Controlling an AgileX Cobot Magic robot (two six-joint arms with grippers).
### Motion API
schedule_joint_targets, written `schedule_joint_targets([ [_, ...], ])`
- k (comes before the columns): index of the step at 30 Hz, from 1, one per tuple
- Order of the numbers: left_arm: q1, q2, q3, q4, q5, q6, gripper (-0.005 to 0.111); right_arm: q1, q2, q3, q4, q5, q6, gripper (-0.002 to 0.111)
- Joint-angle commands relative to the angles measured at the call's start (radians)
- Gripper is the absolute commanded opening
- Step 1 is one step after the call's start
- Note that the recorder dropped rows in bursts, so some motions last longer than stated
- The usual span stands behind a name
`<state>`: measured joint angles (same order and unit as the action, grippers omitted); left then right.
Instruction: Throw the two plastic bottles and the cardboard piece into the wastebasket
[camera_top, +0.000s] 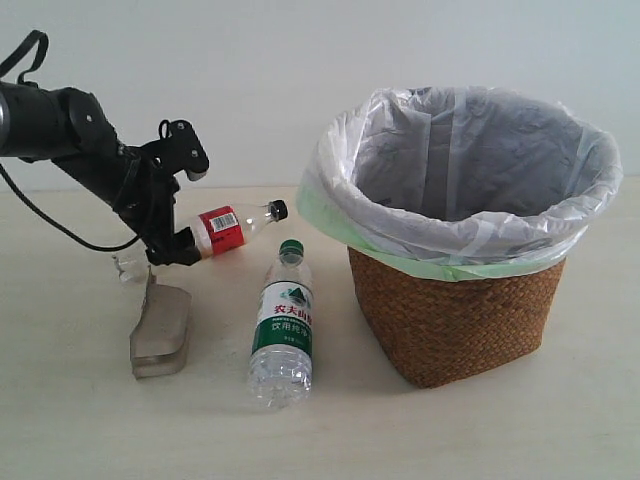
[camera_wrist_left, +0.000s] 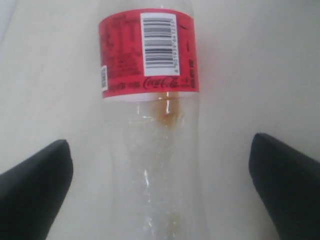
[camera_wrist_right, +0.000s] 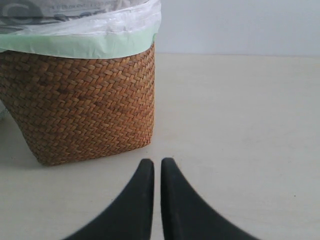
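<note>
The slim clear bottle with the red label and black cap (camera_top: 232, 228) lies on the table at the left, cap toward the wastebasket. My left gripper (camera_top: 168, 247) is open and straddles its clear lower body (camera_wrist_left: 155, 165); both dark fingers stand well off its sides. In front of it lies the green-capped bottle (camera_top: 283, 322), cap pointing away. The grey-brown cardboard piece (camera_top: 160, 330) rests left of that bottle, just below the left gripper. The wicker wastebasket (camera_top: 455, 310) with its bag liner stands at the right. My right gripper (camera_wrist_right: 156, 162) is shut and empty, near the wastebasket's base (camera_wrist_right: 85, 100).
A black cable (camera_top: 60, 222) hangs from the left arm over the table. The plastic bag (camera_top: 400, 245) folds over the basket rim, pale green at its lower edge. A pale wall runs behind the table.
</note>
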<state>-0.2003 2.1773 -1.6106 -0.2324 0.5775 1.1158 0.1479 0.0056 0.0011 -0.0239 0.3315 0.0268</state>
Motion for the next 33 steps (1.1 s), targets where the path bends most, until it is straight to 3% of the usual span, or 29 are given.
schedule_joint_targets([
  [1, 0.004, 0.03, -0.005, -0.011, -0.04, 0.003, 0.087, 0.001, -0.006, -0.001, -0.008, -0.009, -0.004, 0.002],
  [9, 0.017, 0.058, -0.005, -0.011, -0.085, 0.001, 0.082, 0.001, -0.006, -0.001, -0.008, -0.009, -0.004, 0.002],
  [20, 0.017, 0.104, -0.005, 0.012, -0.021, 0.007, 0.004, 0.001, -0.006, -0.001, -0.008, -0.009, -0.004, 0.002],
  [33, 0.017, -0.097, -0.005, 0.101, -0.06, -0.187, 0.004, 0.001, -0.006, -0.001, -0.008, -0.009, -0.004, 0.002],
])
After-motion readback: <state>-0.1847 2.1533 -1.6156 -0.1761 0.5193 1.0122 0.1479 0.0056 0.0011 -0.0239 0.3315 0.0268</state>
